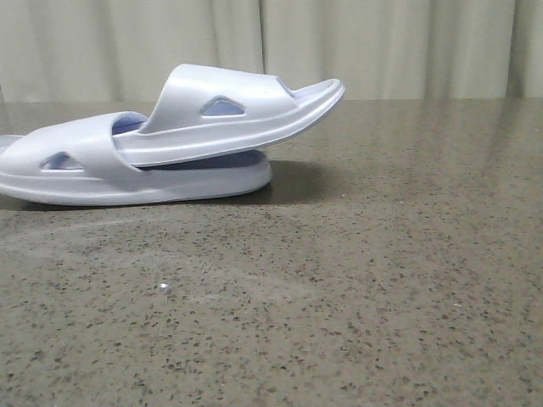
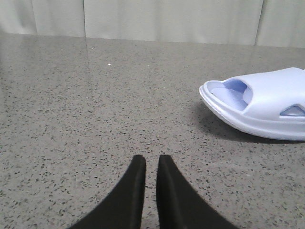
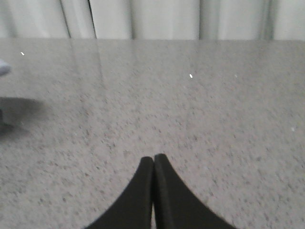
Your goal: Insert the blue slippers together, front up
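Note:
Two pale blue-white slippers are nested at the left in the front view. The lower slipper (image 1: 93, 165) lies flat on the table. The upper slipper (image 1: 229, 110) is pushed under its strap and tilts up to the right. One slipper end (image 2: 267, 107) shows in the left wrist view, well off to the side of my left gripper (image 2: 147, 160), which is empty with a narrow gap between its fingers. My right gripper (image 3: 154, 157) is shut and empty over bare table. A sliver of slipper (image 3: 2, 68) shows at that view's edge. Neither gripper is in the front view.
The speckled grey stone table (image 1: 356, 280) stretches to the right and front of the slippers. A pale curtain (image 1: 382, 42) hangs behind the table's far edge.

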